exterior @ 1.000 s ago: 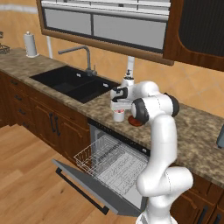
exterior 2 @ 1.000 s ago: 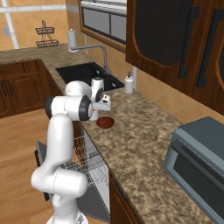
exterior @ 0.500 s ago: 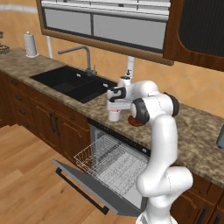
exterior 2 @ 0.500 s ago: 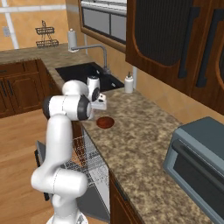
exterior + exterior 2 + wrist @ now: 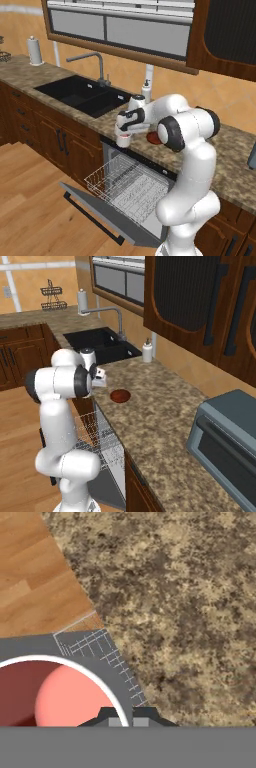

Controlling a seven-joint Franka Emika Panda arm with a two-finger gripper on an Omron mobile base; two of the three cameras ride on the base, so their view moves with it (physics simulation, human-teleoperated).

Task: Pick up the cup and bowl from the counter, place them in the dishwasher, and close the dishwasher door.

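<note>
My gripper [image 5: 125,131] is shut on the cup [image 5: 123,139], holding its white rim from above at the counter's front edge. In the hand view the cup [image 5: 60,697] shows its pink-red inside, with the rim pinched between the fingertips of the gripper [image 5: 125,719]. Below it lie the open dishwasher door [image 5: 95,210] and the white wire rack [image 5: 127,180]. The dark reddish-brown bowl [image 5: 120,396] rests on the granite counter [image 5: 155,421], just behind the arm. In the left base view the bowl [image 5: 153,139] is partly hidden by the forearm.
A black sink [image 5: 82,94] with a tap lies left of the dishwasher, and a white soap dispenser [image 5: 146,90] stands at the wall. A grey appliance [image 5: 225,441] occupies the counter's right end. Wood floor [image 5: 35,577] lies beyond the door.
The gripper has carried the cup off the counter toward its front edge, out over the open dishwasher. The bowl has stayed where it was.
</note>
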